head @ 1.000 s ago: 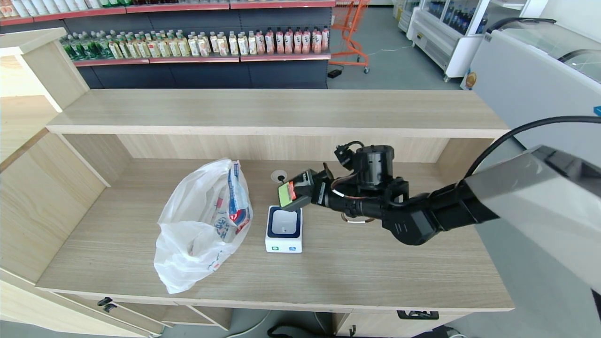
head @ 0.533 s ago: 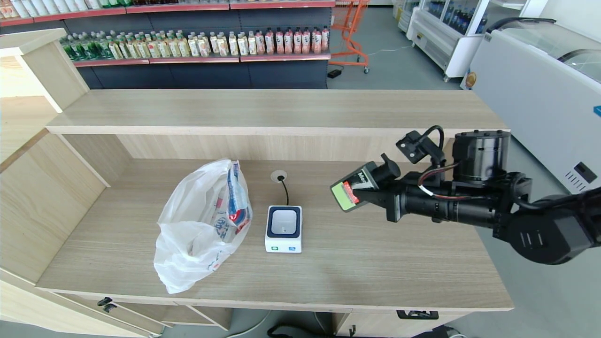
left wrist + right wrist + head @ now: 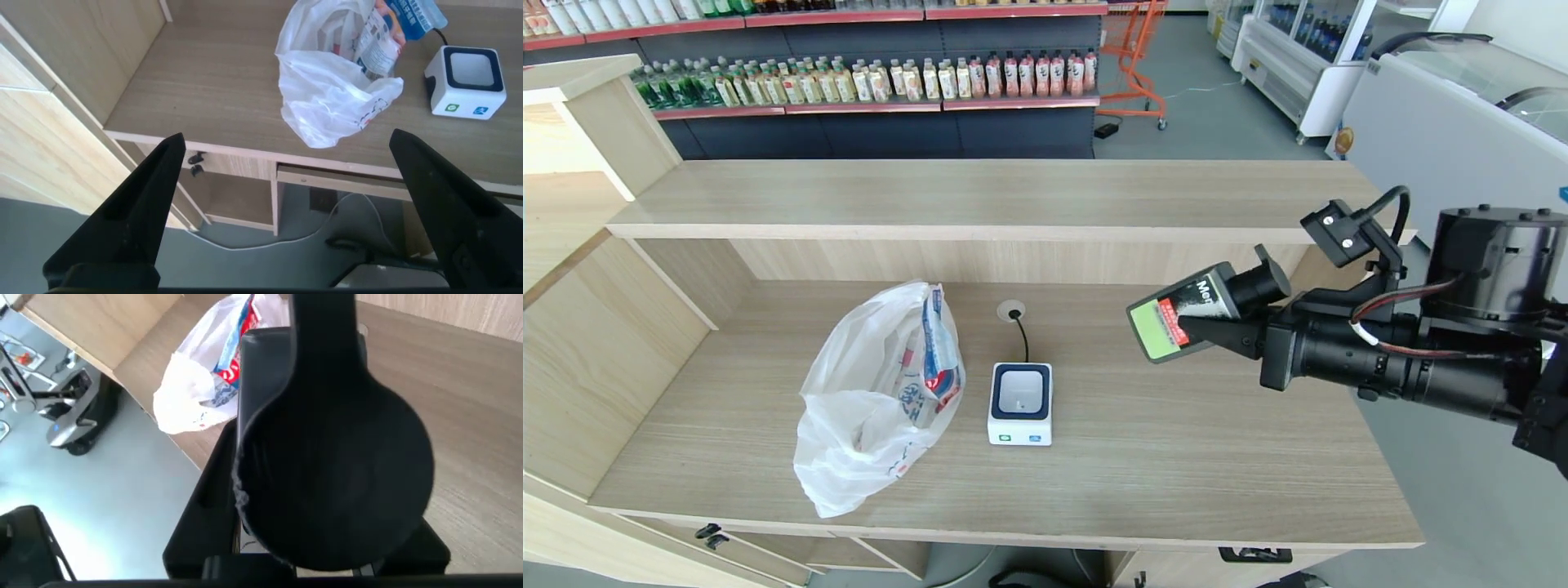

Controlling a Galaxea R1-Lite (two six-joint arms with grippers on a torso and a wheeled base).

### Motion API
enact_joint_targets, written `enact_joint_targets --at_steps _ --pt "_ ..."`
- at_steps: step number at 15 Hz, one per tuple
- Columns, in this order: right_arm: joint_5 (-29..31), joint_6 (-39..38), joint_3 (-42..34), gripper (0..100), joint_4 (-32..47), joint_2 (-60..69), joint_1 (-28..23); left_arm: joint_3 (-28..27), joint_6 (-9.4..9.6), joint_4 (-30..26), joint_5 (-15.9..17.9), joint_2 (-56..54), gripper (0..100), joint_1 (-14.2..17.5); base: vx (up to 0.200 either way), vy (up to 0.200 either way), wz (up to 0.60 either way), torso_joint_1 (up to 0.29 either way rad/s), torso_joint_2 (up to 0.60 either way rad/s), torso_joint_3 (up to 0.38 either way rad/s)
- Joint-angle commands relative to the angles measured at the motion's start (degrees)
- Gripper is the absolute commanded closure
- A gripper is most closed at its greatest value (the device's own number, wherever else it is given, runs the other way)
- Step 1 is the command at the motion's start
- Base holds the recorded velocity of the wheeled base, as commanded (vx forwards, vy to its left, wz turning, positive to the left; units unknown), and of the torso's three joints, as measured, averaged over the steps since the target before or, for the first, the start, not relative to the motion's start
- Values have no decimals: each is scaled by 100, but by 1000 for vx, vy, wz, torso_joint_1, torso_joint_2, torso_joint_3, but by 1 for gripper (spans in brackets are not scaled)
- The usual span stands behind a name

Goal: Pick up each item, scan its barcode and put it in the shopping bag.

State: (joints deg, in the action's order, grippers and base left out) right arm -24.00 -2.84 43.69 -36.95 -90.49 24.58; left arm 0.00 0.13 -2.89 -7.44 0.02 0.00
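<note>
My right gripper [image 3: 1214,317] is shut on a small black box [image 3: 1176,321] with a green and red end face. It holds the box in the air over the right part of the wooden counter [image 3: 1176,465], well to the right of the white barcode scanner [image 3: 1020,403]. The white plastic shopping bag [image 3: 874,400] lies left of the scanner with packets inside. In the right wrist view the dark box [image 3: 327,449] hides much of the bag [image 3: 200,384]. My left gripper [image 3: 286,212] hangs open off the counter's front edge, near the bag [image 3: 339,77] and scanner [image 3: 466,69].
A raised wooden ledge [image 3: 1013,196] runs along the back of the counter, with a side wall [image 3: 596,343] on the left. The scanner's cable runs to a grommet [image 3: 1011,309]. Store shelves of bottles [image 3: 866,82] and a freezer [image 3: 1445,122] stand beyond.
My right arm has drawn back to the right and upward with the box, from just over the scanner to the counter's right side. The head camera shifted slightly.
</note>
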Motion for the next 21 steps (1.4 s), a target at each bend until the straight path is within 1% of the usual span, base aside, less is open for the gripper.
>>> enact_joint_targets --at_steps 1,4,7,15,18,21 --pt "-17 -278 -89 100 12 313 109 0 -5 -1 -3 -2 0 -9 0 200 0 7 12 2" --pt "-17 -709 -106 100 39 436 162 0 -13 -1 -3 6 0 -9 0 200 0 6 6 -1" --pt "-34 -735 -159 100 258 462 153 0 -5 -1 -3 6 0 -9 0 200 0 2 1 2" --pt "10 -718 -168 100 250 -100 144 0 13 -1 -3 6 0 -9 0 200 0 3 2 3" --pt "36 -551 -159 100 250 -478 118 0 4 -1 -3 6 0 -9 0 200 0 2 4 1" --pt "98 -85 -168 100 241 -724 21 0 4 -1 -3 -2 0 0 0 0 0 0 0 0"
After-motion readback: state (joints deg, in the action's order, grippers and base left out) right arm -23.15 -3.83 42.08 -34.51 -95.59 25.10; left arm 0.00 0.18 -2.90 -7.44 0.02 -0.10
